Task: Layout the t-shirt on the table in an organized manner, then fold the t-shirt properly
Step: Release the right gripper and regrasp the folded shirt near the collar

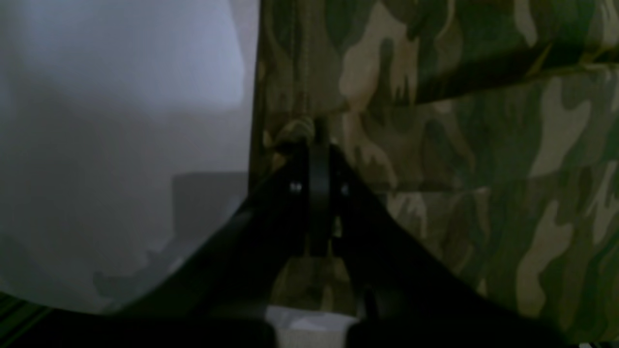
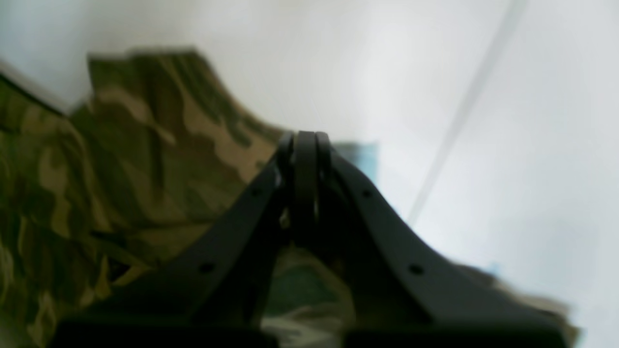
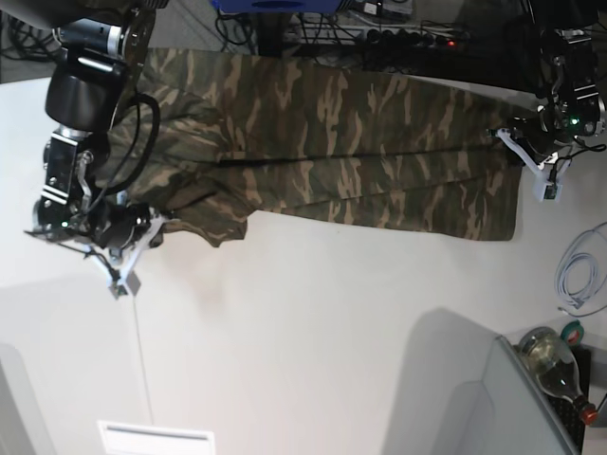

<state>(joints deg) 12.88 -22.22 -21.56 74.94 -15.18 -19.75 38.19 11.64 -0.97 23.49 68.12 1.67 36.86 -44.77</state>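
t-shirt (image 3: pixel 341 152): spread lengthwise across the far part of the table (image 3: pixel 313 322).
left gripper (image 1: pixel 316 130): jaws closed, pinching the t-shirt's edge beside bare table.
right gripper (image 2: pixel 304 140): jaws closed at the t-shirt's opposite end; cloth beneath, whether pinched cannot be told.

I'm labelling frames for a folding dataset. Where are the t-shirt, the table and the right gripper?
t-shirt (image 3: pixel 360 142): base view, middle of the camouflage body.
table (image 3: pixel 313 313): base view, bare white top in front of the shirt.
right gripper (image 2: pixel 305 137): right wrist view, closed fingertips.
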